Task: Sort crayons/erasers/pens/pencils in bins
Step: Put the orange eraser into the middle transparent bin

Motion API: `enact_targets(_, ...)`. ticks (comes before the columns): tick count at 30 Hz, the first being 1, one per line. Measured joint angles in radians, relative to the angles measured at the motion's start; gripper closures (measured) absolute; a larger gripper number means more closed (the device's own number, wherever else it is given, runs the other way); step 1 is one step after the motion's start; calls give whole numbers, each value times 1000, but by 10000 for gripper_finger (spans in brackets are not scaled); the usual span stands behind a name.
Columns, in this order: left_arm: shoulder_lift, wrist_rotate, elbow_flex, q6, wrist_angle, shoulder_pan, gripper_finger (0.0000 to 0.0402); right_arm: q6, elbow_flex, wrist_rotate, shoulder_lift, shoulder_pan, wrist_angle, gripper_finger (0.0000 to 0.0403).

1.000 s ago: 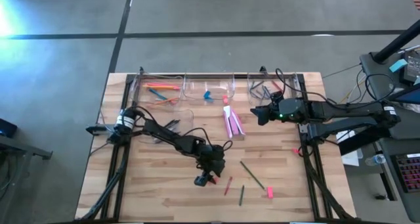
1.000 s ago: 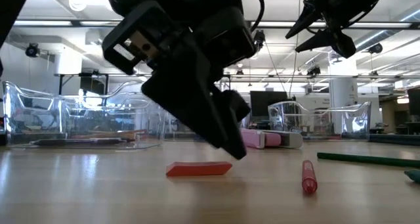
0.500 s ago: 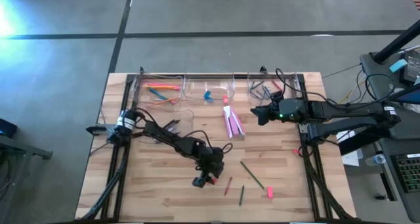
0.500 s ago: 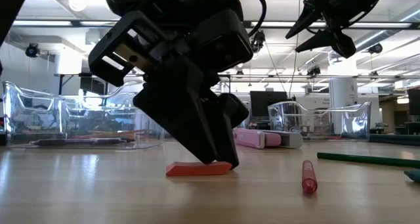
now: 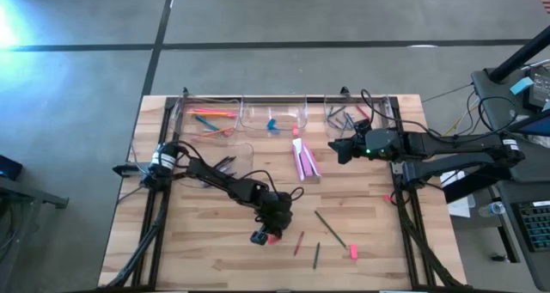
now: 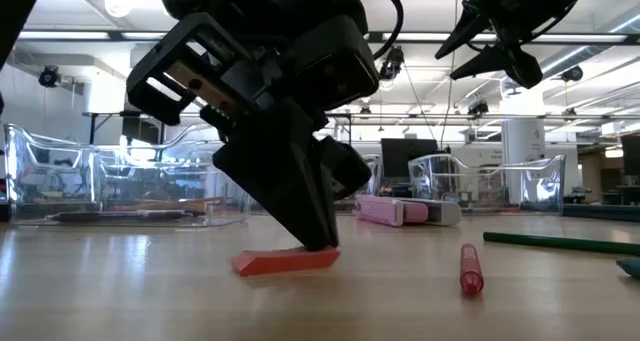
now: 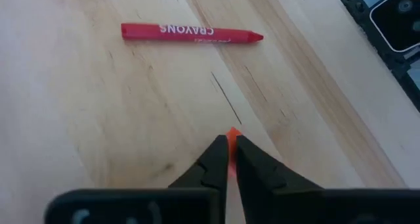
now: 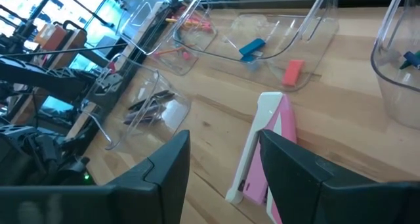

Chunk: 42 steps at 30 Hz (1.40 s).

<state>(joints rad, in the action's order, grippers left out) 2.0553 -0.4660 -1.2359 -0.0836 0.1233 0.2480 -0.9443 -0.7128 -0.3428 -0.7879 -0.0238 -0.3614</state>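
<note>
One orange eraser (image 6: 285, 262) sits pinched in the left end effector (image 6: 318, 243).

A light wooden plank table (image 5: 206, 259) stands on a grey concrete floor (image 5: 77, 95) crossed by dark seam lines, with bright glare at one edge. Beyond the table lies a large open workroom with a white ceiling, long strip lights (image 6: 90, 36) and dark computer monitors (image 6: 405, 156).
</note>
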Motion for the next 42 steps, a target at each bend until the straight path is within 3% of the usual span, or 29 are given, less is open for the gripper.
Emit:
enact_targets(6, -74, -33, -23, -7, 101, -11, 401, -2, 0, -5, 0, 0, 0, 230)
enact_targets(15, -263, 16, -30, -12, 136, -77, 401, 1, 0, -35, 0, -2, 3, 230)
enact_targets(21, -440, 190, -31, -94, 246, -205, 402, 2, 0, -36, 0, -1, 3, 230)
enact_targets(26, -550, 341, -25, -135, 271, -420, 402, -6, 0, -47, 0, 0, 4, 230)
enact_targets(29, -561, 395, -24, -135, 237, -543, 401, -11, 0, -51, 0, 0, 4, 230)
enact_targets(34, -539, 397, -23, -136, 188, -697, 401, -19, 0, -51, 0, 0, 5, 230)
enact_targets(39, -489, 393, -19, -132, 199, -782, 398, -23, 0, -51, 0, 0, 4, 230)
enact_targets(42, -485, 375, -23, -130, 211, -808, 371, -25, 0, -51, 0, 0, 4, 230)
